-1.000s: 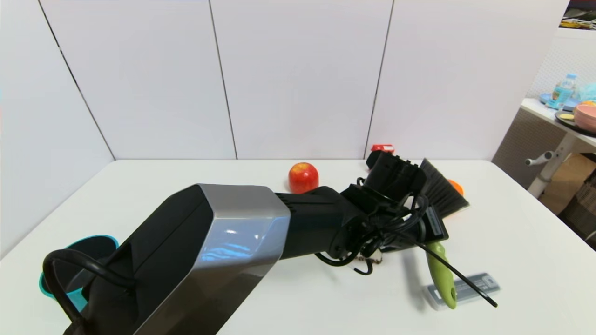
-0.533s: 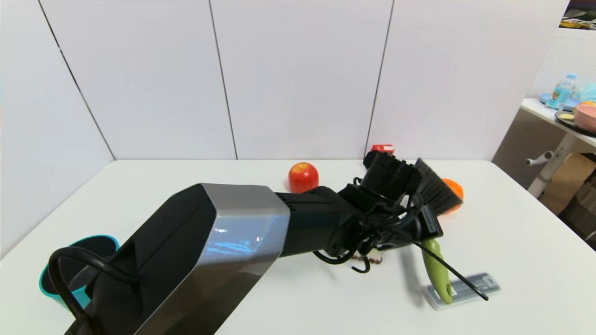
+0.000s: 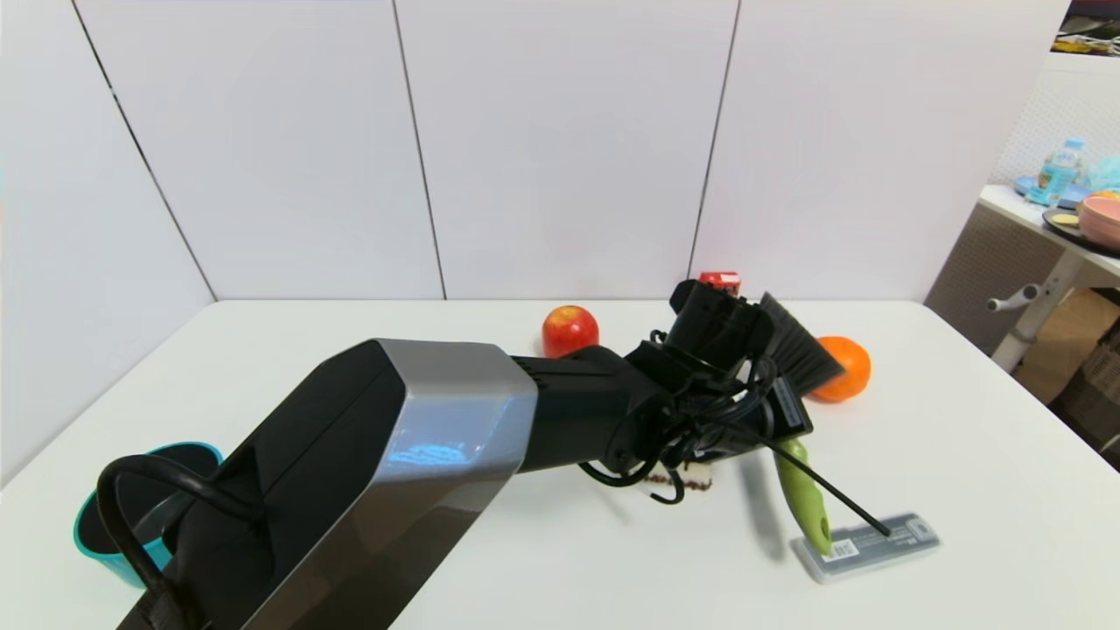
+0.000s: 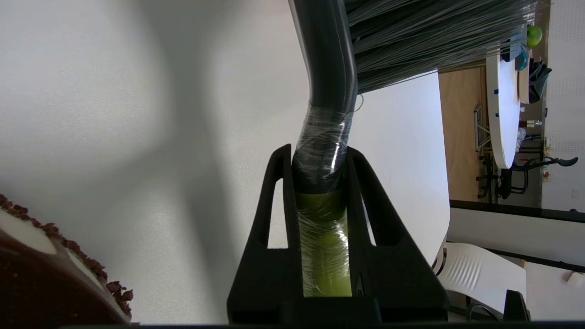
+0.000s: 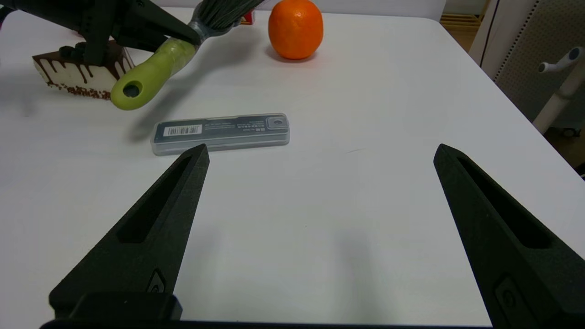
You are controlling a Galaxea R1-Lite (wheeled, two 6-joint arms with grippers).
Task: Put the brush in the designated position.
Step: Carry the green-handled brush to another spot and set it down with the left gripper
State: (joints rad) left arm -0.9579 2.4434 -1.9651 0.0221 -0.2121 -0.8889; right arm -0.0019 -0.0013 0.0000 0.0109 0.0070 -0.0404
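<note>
A teal cup [image 3: 118,534] is sitting at the white table's [image 3: 980,490] left edge. The left gripper [image 4: 319,157] is squeezing the brush [image 3: 801,490] at its film-wrapped neck, holding dense black bristles and smooth lime handle above a grey flat case [image 5: 221,132], near a glossy orange [image 5: 295,29]. The right gripper [image 5: 320,153] is gaping wide and holding nothing.

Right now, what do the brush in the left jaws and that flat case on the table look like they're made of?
The brush: handle looks like matte lime-green plastic under shiny, wrinkled clear film; the neck looks like dark plastic or metal; the bristles are fine dark fibres, likely synthetic. The left gripper is shut on it. The case: clear, glossy plastic, a dark label with a barcode showing inside.
</note>
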